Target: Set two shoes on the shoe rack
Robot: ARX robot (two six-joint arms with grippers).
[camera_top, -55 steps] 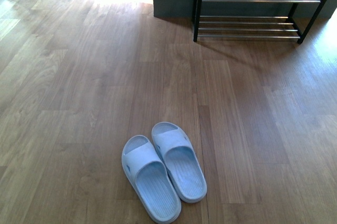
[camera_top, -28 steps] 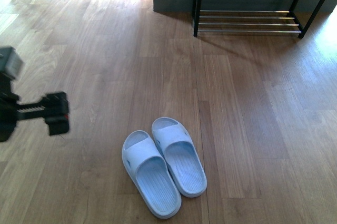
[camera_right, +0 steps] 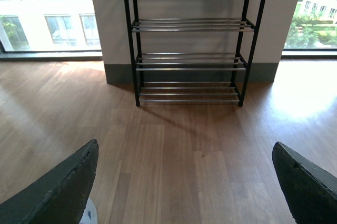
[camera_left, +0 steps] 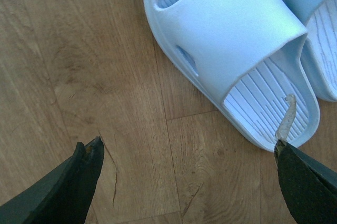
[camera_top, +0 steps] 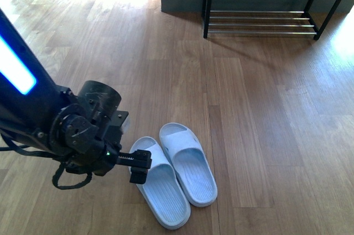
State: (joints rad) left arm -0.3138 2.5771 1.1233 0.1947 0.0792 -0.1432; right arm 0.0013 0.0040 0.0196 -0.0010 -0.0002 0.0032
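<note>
Wood floor (camera_top: 260,124) carries slides (camera_top: 176,171), well apart from rack (camera_top: 260,25); left gripper (camera_top: 140,167) overlaps one slide, fingers apart; right gripper (camera_right: 184,182) fingers also apart.

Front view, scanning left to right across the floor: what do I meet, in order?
Left arm → pair of pale blue slides → shoe rack, which stands far back against the wall.

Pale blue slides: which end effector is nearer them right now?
Left. The left end effector hangs open at the edge of the pale blue slides; the right end effector, open, is out of the front view, facing the shoe rack.
</note>
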